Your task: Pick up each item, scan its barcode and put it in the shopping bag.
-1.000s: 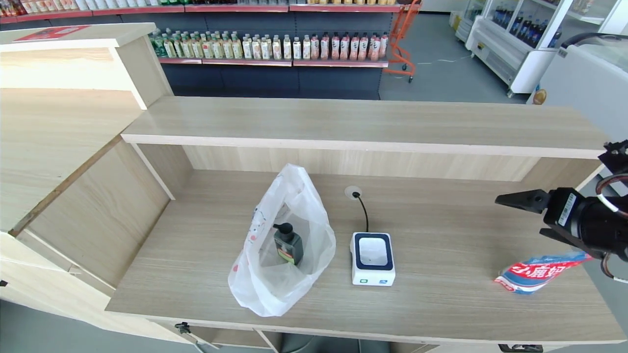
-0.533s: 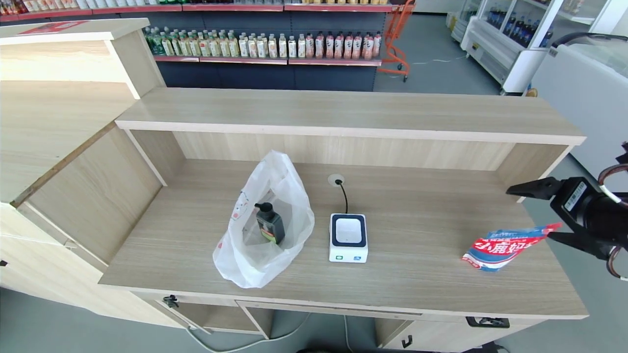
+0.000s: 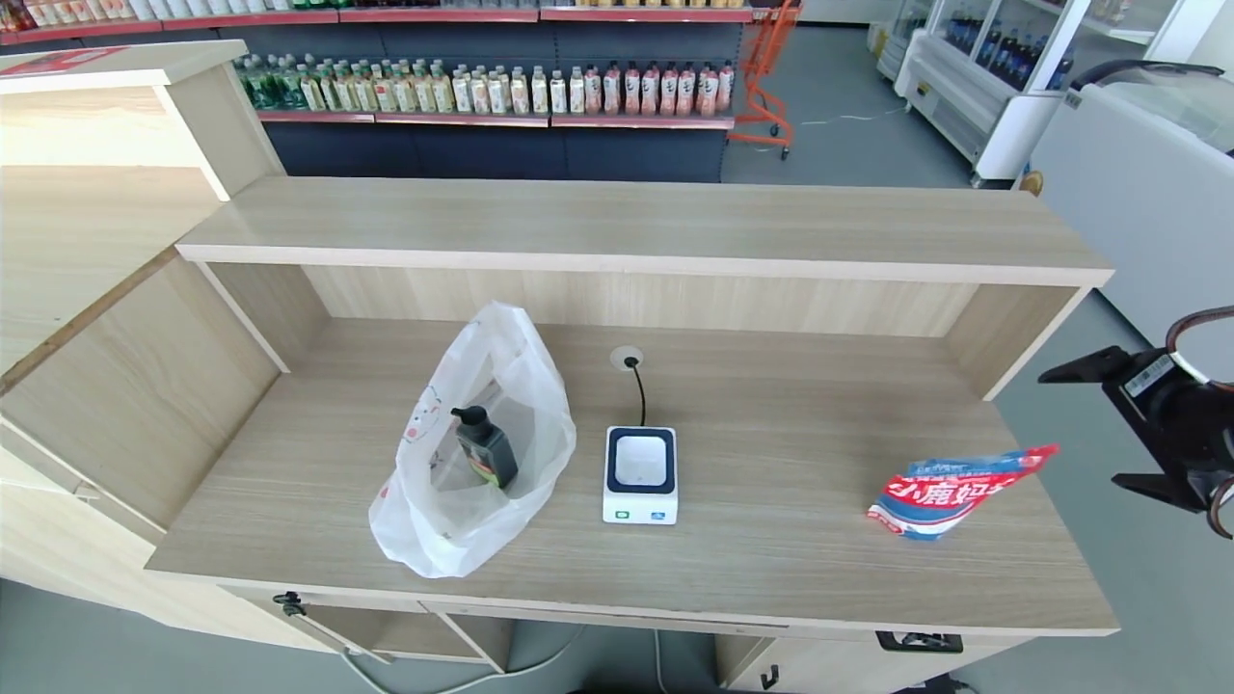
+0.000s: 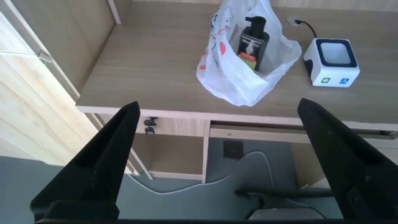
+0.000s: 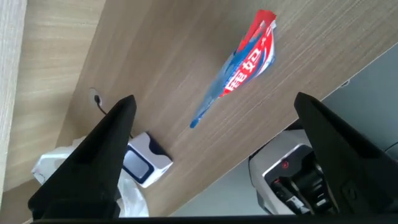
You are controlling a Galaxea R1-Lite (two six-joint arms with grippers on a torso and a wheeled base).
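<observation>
A red, white and blue snack pouch [image 3: 950, 492] lies flat near the counter's right end, also seen in the right wrist view [image 5: 239, 71]. My right gripper [image 3: 1109, 424] hangs open and empty beyond the counter's right edge, right of the pouch. A white shopping bag [image 3: 463, 453] stands open at centre-left with a dark pump bottle [image 3: 485, 453] inside. The white barcode scanner [image 3: 640, 472] sits just right of the bag. My left gripper [image 4: 217, 180] is open and empty, out in front of the counter's front edge, facing the bag [image 4: 230, 81] and scanner [image 4: 331, 61].
A raised ledge [image 3: 636, 231] runs along the back of the counter and a wooden side wall [image 3: 125, 386] closes its left end. The scanner's black cable [image 3: 638, 390] runs to a hole behind it. Bare counter [image 3: 771, 482] lies between scanner and pouch. A white freezer [image 3: 1138, 183] stands at the right.
The head view has pulled back and shifted, so more of the counter's front shows. My right gripper, earlier just above the pouch, now stands off the counter's right end.
</observation>
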